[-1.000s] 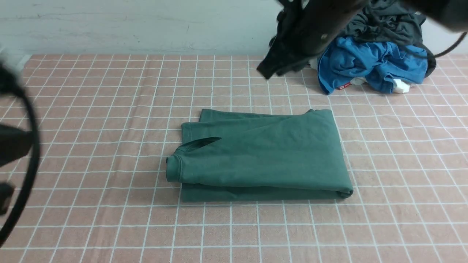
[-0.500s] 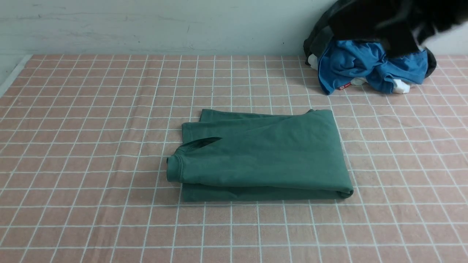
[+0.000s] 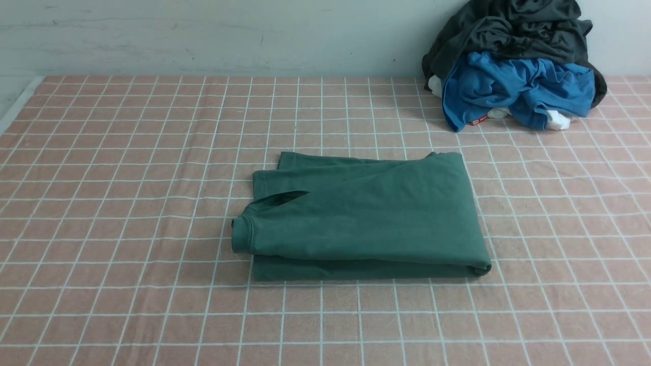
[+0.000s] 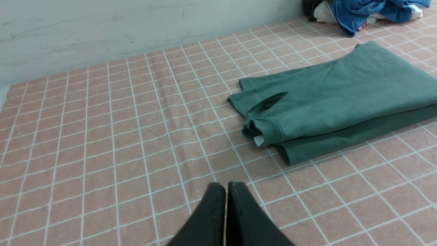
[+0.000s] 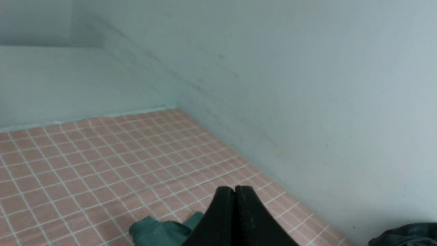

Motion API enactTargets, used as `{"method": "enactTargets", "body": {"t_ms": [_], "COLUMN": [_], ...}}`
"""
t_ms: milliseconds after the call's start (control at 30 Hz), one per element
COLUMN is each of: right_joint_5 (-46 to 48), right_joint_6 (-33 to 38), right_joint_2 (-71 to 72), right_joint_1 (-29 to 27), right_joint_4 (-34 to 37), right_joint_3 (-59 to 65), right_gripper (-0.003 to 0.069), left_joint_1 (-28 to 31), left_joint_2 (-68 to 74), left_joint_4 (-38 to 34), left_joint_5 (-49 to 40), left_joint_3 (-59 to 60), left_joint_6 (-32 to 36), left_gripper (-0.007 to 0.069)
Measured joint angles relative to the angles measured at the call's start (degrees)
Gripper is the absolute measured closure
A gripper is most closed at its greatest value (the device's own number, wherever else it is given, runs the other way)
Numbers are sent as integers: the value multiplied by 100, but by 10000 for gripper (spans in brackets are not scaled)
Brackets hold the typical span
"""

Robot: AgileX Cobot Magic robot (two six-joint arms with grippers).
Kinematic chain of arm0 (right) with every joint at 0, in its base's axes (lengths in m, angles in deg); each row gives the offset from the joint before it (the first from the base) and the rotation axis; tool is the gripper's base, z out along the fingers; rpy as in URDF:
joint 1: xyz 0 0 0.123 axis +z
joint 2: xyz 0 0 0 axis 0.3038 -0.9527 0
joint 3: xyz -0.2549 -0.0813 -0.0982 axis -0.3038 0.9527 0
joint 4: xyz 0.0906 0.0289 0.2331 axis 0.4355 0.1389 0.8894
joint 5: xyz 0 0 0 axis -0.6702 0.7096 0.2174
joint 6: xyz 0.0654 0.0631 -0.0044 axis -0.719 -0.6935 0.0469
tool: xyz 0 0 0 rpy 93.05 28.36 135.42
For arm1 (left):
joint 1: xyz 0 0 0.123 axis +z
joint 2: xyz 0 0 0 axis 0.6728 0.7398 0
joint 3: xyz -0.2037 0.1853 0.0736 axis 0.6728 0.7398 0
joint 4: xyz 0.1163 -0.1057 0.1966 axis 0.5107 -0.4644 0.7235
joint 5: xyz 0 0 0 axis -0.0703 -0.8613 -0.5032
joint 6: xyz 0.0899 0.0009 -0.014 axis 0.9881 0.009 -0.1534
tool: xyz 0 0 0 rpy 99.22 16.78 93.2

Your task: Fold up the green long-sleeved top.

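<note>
The green long-sleeved top (image 3: 363, 216) lies folded into a flat rectangle in the middle of the pink checked cloth, its ribbed neck edge at its left end. The left wrist view shows the top (image 4: 334, 99) with a small white label at that neck edge. My left gripper (image 4: 226, 186) is shut and empty, hovering over bare cloth well short of the top. My right gripper (image 5: 235, 189) is shut and empty too, raised and facing the back wall, with a corner of the top (image 5: 160, 232) below it. Neither arm appears in the front view.
A heap of clothes sits at the back right against the wall: a dark charcoal-grey garment (image 3: 513, 28) on top of a bright blue one (image 3: 513, 89), with bits of white cloth (image 3: 557, 119). The pale wall (image 3: 229, 35) runs along the far edge of the table.
Both arms have drawn back out of the front view: the left one left first, then the right one swung away past the clothes heap. The green top has not moved.
</note>
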Motion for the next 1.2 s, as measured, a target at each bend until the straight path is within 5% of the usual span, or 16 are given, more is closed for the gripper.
{"method": "enactTargets", "body": {"t_ms": [567, 933, 1200], "right_joint_5": [479, -405, -2168], "right_joint_6": [17, -49, -1904], "right_joint_2": [687, 742, 1514], "right_joint_1": [0, -10, -737], "right_joint_4": [19, -140, -732], "right_joint_3": [449, 940, 3094], "right_gripper": [673, 673, 673], "left_joint_1": [0, 0, 0], "left_joint_2": [0, 0, 0], "left_joint_4": [0, 0, 0], "left_joint_5": [0, 0, 0], "left_joint_3": [0, 0, 0], "left_joint_6": [0, 0, 0], "left_gripper": [627, 627, 627]}}
